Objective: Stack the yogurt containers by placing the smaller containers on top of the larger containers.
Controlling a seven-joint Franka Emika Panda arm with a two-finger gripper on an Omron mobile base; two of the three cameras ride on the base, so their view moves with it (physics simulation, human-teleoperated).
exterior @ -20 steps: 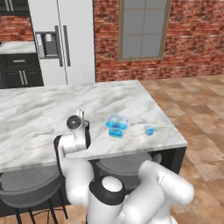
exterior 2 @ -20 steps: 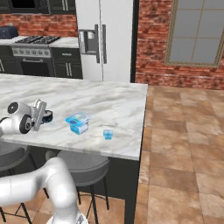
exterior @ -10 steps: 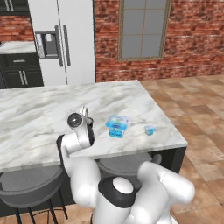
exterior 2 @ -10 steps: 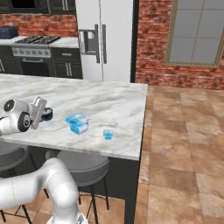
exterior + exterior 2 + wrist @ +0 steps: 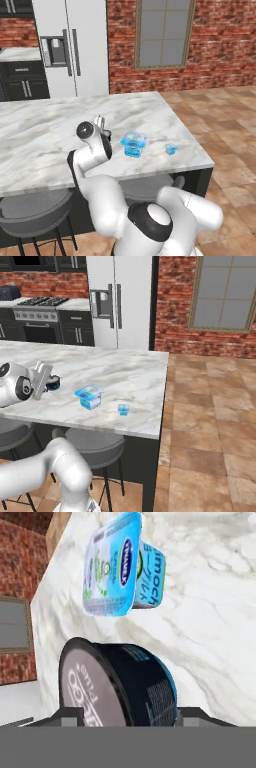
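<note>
My gripper [image 5: 48, 382] is over the marble counter's [image 5: 125, 368] near left part, shut on the small dark round cup [image 5: 53, 384]. In the hand view the cup [image 5: 120, 679], with its dark grey lid, fills the gap between the two fingertips of the gripper [image 5: 125, 717]. Just beyond it stands the larger light-blue tub [image 5: 120, 564], seen sideways because the hand is rolled. That tub [image 5: 133, 144] [image 5: 90, 396] sits a short way right of the gripper [image 5: 101, 122]. The tiny light-blue tub [image 5: 171, 148] [image 5: 123, 409] rests farther right, near the counter's front edge.
Dark bar stools [image 5: 35, 220] [image 5: 95, 443] stand under the counter's near edge. The counter ends at right over a tiled floor [image 5: 210, 421]. A steel fridge [image 5: 117, 301] and a stove [image 5: 42, 318] stand against the far brick wall.
The hand has crept up and away over the counter with the dark cup between its fingers. Both light-blue tubs stayed where they were.
</note>
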